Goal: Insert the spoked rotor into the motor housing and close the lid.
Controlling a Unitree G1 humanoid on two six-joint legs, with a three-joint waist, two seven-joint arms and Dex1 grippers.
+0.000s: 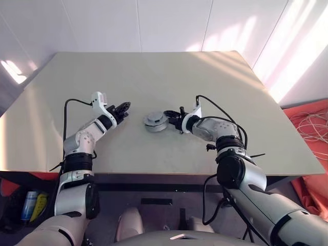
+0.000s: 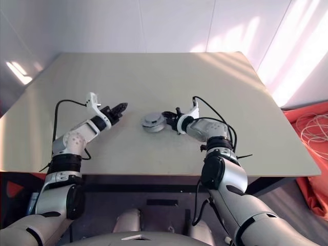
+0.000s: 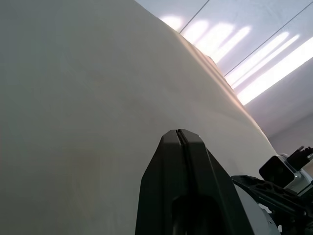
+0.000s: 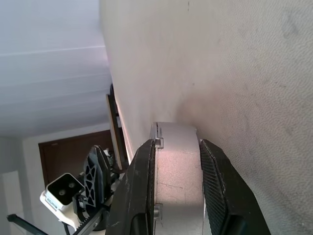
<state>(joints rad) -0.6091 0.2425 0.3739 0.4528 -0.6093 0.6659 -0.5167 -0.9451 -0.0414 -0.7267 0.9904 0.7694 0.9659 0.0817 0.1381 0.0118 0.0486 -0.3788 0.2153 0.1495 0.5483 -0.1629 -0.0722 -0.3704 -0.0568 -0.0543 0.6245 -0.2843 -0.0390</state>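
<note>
Housing (image 1: 154, 122) is held just above the counter (image 1: 169, 82) near mid-width, a squat round silver-grey metal body with a flat top; the top face appears to be the lid (image 1: 152, 119), seated on it, though whether it is fully down cannot be told from the head views.

Right end effector (image 1: 168, 117) clamps the housing from its right side. Right wrist view shows the two black fingers (image 4: 142, 186) pressed flat against opposite faces of the grey metal (image 4: 177, 166), jaws part-way apart and filled by it.

Left end effector (image 1: 123, 108) hangs just off the counter, well apart from the housing on its left, fingertips pressed together with nothing between them; left wrist view confirms the seam closed.

Handling, by judgement:
- Solid cast or machined metal, likely heavy for its bulk, fully rigid.
- Smooth curved wall, slippery to hard pads; a pinch across the full width beats any edge hold.
- Lid looks thin; best pressed flat from above at the centre, not pried at the rim.
- Not fragile, but a tilted lid could jam in the bore.
</note>
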